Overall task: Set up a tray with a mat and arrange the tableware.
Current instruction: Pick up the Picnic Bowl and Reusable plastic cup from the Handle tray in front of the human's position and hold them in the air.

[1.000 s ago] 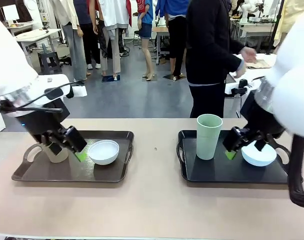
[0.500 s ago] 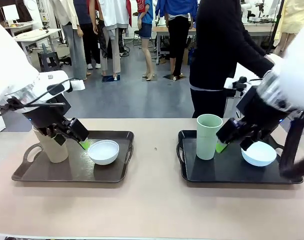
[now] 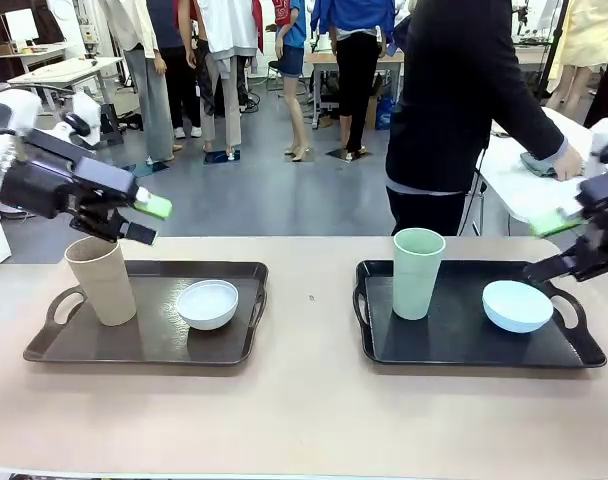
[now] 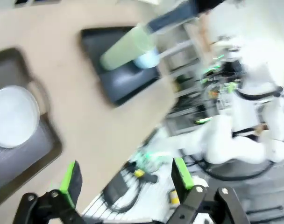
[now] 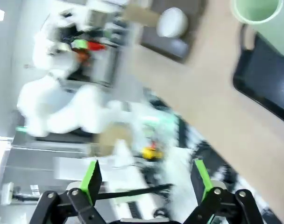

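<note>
on left tray, tan cup upright beside white bowl; our left gripper hovers well above and to the right of cup rim, fingers wide, empty. on right tray: pale green cup upright, light blue bowl down-left of our right gripper, also wide, empty.

The robot's left arm reached in from its own side, wrist lifted and turned level, the left gripper pointing toward the middle with jaws wide apart and nothing between the green pads. On the opposite side, the right gripper hung at a similar height, aimed inward, its fingers likewise spread and empty.
</note>
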`<action>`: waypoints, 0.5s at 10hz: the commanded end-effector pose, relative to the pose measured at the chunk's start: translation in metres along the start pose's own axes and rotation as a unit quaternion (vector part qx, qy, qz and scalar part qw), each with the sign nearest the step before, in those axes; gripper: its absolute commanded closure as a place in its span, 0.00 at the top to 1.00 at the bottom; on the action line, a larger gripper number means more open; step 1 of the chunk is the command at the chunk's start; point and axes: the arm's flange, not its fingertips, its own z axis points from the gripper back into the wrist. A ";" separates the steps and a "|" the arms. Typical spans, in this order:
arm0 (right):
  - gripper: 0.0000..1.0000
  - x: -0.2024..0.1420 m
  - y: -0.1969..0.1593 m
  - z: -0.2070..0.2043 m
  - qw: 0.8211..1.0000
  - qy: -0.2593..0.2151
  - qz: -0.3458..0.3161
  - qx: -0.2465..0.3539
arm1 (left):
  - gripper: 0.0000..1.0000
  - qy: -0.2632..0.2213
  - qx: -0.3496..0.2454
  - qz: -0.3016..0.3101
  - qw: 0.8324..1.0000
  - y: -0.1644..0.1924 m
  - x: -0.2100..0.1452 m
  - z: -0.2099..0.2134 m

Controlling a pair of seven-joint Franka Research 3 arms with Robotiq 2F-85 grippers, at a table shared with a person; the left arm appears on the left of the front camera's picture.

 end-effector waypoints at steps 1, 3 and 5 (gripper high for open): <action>1.00 -0.014 -0.029 0.015 0.990 -0.066 -0.042 0.120 | 1.00 -0.038 -0.120 0.010 0.992 0.035 -0.062 -0.026; 1.00 -0.022 -0.043 0.022 0.985 -0.081 -0.091 0.121 | 1.00 0.026 -0.124 0.072 0.989 0.047 -0.064 -0.033; 1.00 -0.011 -0.034 0.047 0.985 -0.080 -0.064 0.137 | 1.00 -0.034 -0.140 0.038 0.989 0.037 -0.007 -0.011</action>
